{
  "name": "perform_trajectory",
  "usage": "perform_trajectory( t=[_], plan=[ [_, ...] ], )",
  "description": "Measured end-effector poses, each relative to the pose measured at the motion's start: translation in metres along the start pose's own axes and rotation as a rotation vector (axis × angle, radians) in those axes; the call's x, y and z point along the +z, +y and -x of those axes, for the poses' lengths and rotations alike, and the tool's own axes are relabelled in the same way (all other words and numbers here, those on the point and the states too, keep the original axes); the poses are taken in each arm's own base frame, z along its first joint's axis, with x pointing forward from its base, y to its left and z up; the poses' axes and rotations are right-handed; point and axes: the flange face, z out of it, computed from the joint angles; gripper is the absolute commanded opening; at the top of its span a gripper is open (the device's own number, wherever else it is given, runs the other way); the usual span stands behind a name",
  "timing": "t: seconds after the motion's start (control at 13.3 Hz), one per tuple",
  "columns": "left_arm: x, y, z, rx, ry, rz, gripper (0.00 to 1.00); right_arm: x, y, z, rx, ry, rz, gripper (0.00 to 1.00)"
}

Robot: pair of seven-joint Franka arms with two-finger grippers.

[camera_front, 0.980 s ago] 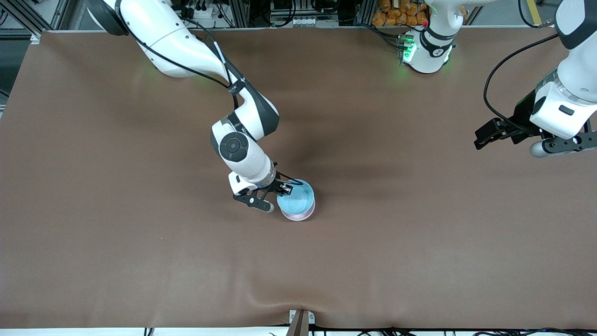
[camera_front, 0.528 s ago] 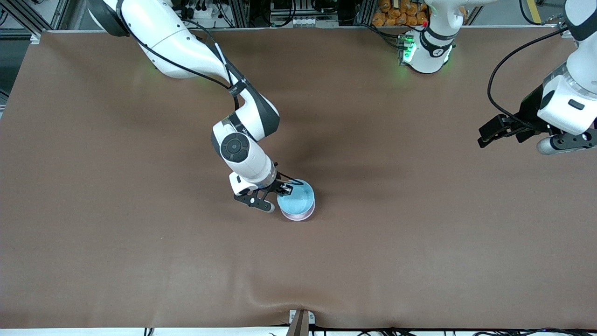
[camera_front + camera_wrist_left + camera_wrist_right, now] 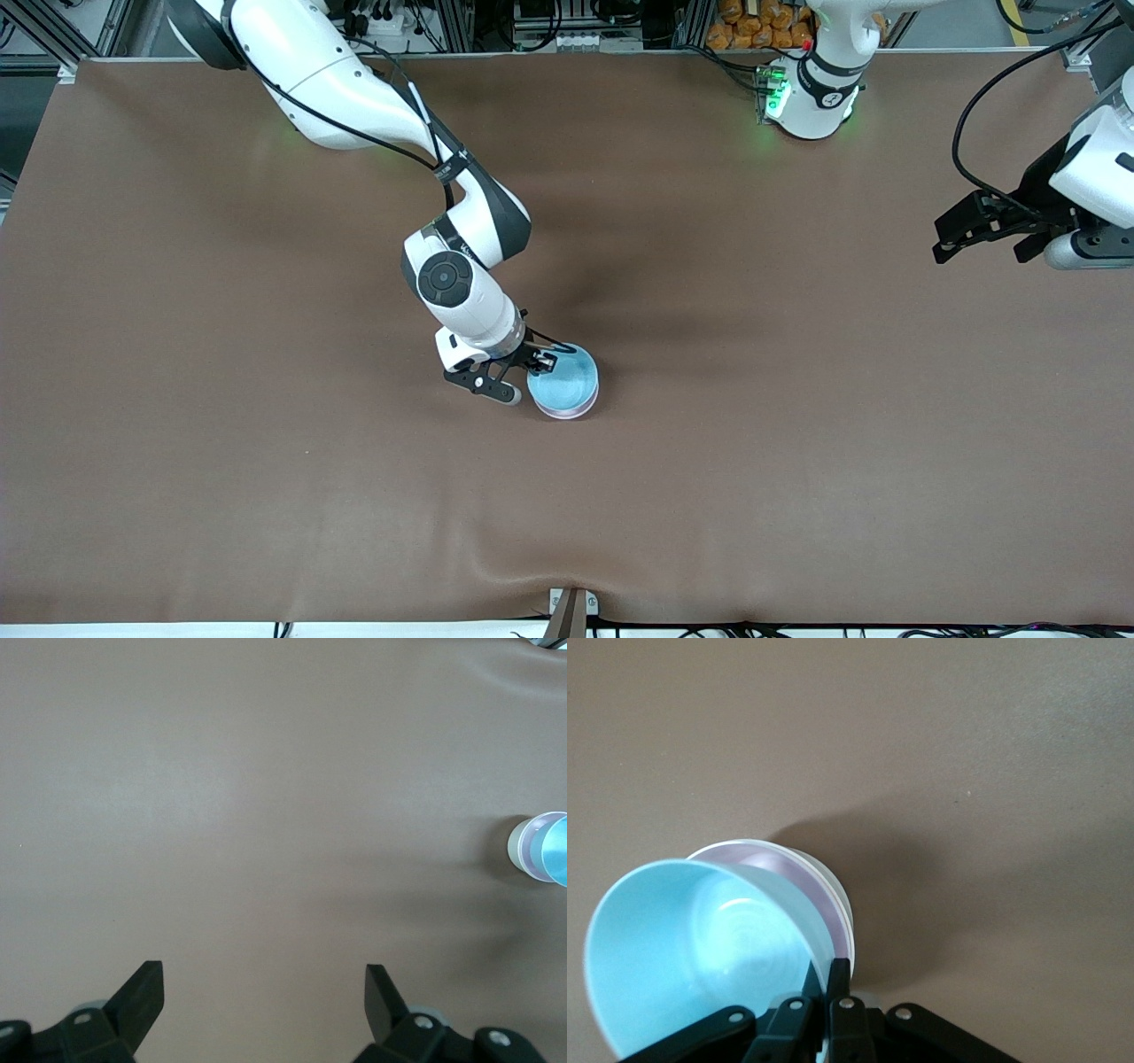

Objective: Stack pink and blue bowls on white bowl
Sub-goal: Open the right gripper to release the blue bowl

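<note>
1. Your left gripper has drifted up toward its end of the table since a second ago; its fingers are spread wide over bare brown cloth.
2. Your right gripper is pinched closed on the rim of the blue bowl.
3. That glossy round bowl is held just above the pink bowl, mid-table.
4. The white bowl shows as a thin rim underneath.
</note>
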Motion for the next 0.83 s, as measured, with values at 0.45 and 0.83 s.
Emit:
perform_trajectory(
  t=[0.45, 0.83],
  plan=[
    [0.0046, -0.0013, -0.0022, -0.001, -0.008, -0.001, 1.0, 0.0017, 0.0027, -0.0026, 0.048, 0.001, 0.005, 1.0],
    [0.0049, -0.0018, -0.0024, -0.002, -0.008, -0.001, 1.0, -0.0001, 0.0036, -0.006, 0.039, 0.008, 0.005, 1.0]
  ],
)
